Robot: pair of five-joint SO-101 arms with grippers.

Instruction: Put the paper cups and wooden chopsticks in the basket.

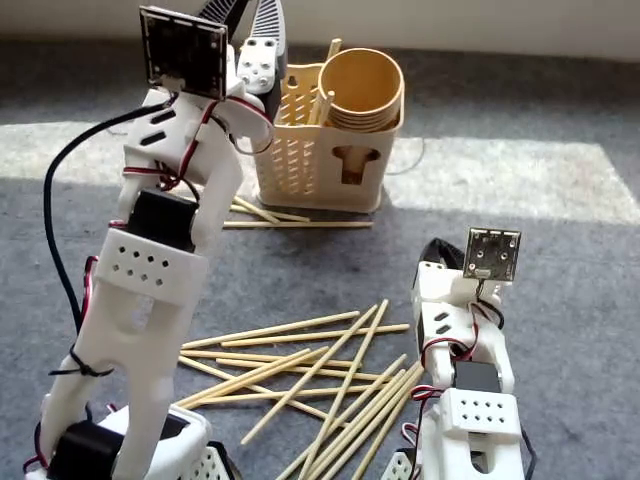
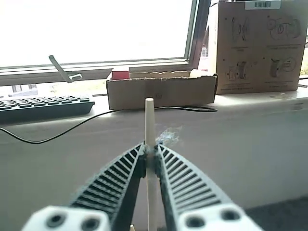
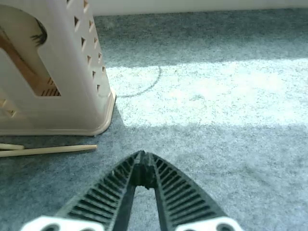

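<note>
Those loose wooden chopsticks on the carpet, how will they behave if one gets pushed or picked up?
Likely stiff and light: the chopstick pinched in the left gripper stands straight. The loose chopsticks lie crisscrossed on the carpet, so pushing one probably shifts its neighbours. Being thin, one may pivot in a pinch.

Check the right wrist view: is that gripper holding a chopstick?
No, the right gripper is shut on nothing; the nearest chopstick lies on the carpet.

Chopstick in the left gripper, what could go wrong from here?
The left gripper grips the chopstick just at the jaw tips, so it might pivot or slip. The paper cups fill much of the basket; the stick may glance off and join the loose chopsticks beside it.
</note>
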